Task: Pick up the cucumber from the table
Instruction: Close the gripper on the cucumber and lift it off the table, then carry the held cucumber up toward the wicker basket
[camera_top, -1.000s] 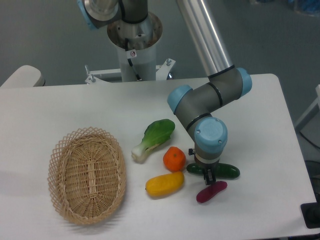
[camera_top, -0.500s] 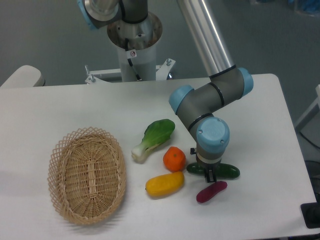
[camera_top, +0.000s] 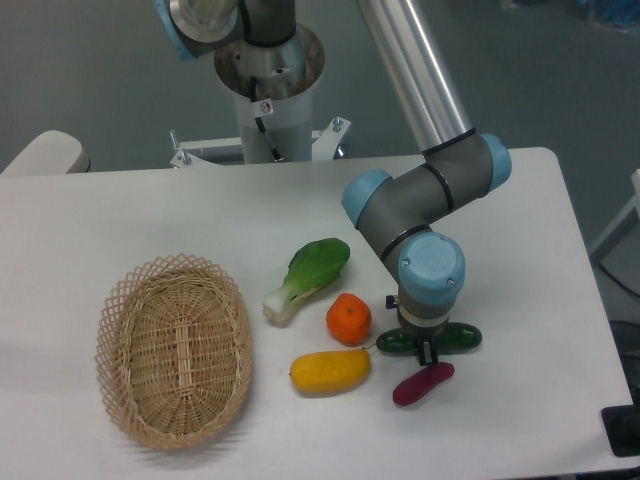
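Arm reaches down over right half of table (camera_top: 520, 200); gripper (camera_top: 427, 350) sits at middle of cucumber (camera_top: 462, 337), fingers mostly hidden under wrist, grip unclear. Cucumber lies crosswise, both ends showing beside wrist. Purple oblong (camera_top: 423, 383) just in front, toward near edge. Orange fruit (camera_top: 349, 318) left of cucumber, yellow vegetable (camera_top: 330, 370) below it, bok choy (camera_top: 307, 278) behind. Wicker basket (camera_top: 173, 349) near left front corner.

Arm reaching down from upper frame, elbow bent, blue-capped wrist pointing straight down at the table. Gripper (camera_top: 427, 350) mostly hidden beneath the wrist; only dark finger tips visible below the cap. Finger spacing not discernible from this view.
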